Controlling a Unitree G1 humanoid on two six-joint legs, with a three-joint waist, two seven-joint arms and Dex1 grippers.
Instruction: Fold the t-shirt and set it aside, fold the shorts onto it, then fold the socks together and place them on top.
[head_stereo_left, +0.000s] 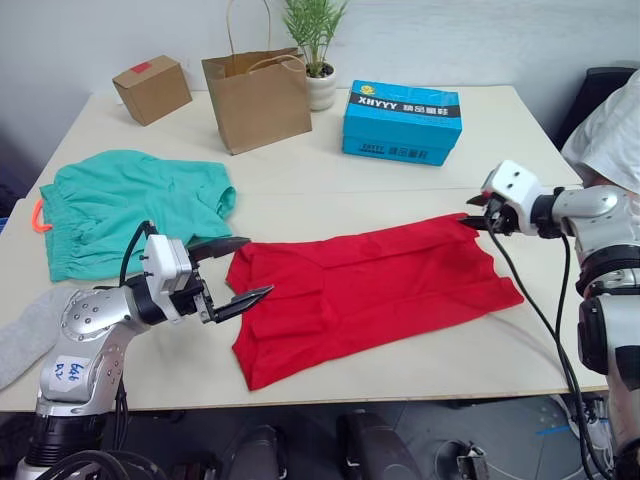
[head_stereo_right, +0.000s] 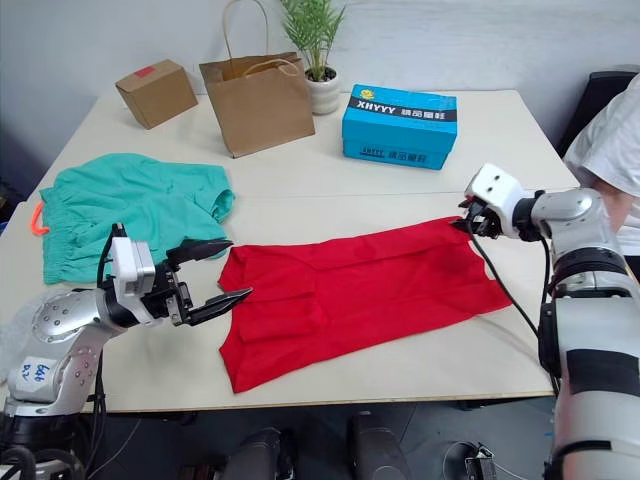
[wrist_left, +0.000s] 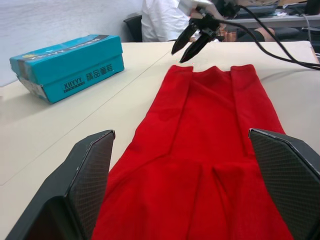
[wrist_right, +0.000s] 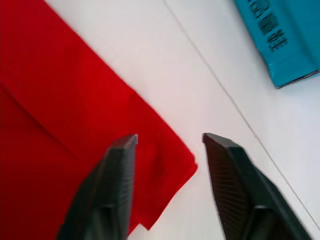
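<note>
Shirt-folding step. Bright red cloth t-shirt (head_stereo_left: 370, 290) flat along pale bench (head_stereo_left: 420, 180), sides folded in; left hand (head_stereo_left: 238, 272) released at one end, right hand (wrist_right: 170, 145) released over far corner. Next, probably: grip both ends, fold across.

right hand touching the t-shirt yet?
Apart. The right wrist view shows the right hand open above the corner of the t-shirt, with bare table visible between its fingers and the cloth edge.
</note>
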